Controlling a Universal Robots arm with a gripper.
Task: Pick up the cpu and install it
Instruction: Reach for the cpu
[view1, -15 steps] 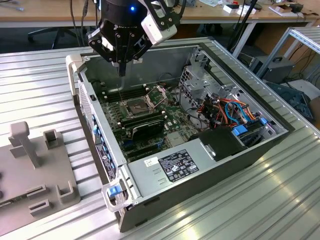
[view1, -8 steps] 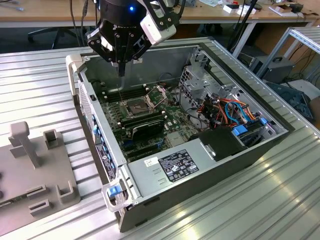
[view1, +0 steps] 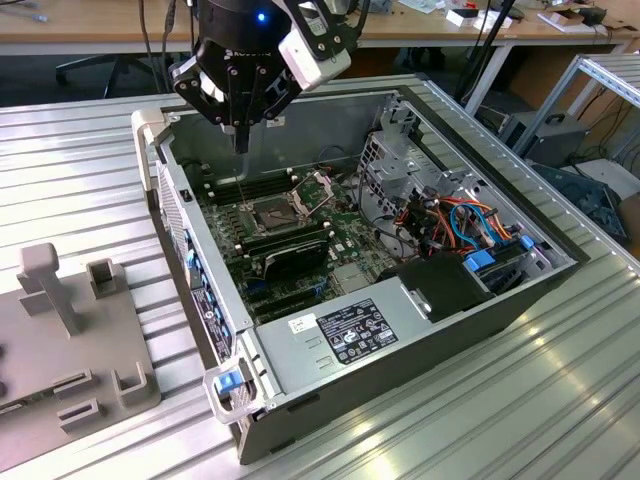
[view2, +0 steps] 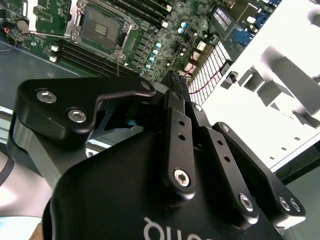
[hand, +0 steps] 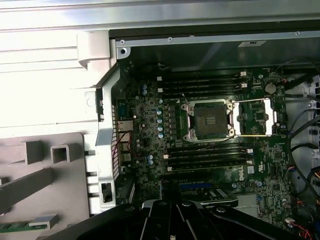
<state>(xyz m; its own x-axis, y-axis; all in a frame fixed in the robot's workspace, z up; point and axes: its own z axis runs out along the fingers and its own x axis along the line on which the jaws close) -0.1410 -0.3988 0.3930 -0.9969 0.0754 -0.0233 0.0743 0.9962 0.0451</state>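
Though hanging above the case (view1: 400, 370), barely started: looking at an empty socket (hand: 210, 120), flipped-up frame (hand: 255, 117), jaws pinched together on nothing visible, no cpu seated yet.

On the bench (view1: 80, 170) lies the computer case (view1: 420, 385), with a fixture block (view1: 70, 340) toward the exterior view's left edge. Inside, the socket (hand: 210, 120) sits between what seem memory slots (hand: 207, 155).

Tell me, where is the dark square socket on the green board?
In the exterior view, the socket lies inside the open computer case, between two rows of memory slots, with its shiny hinged frame flipped open on the exterior view's right.
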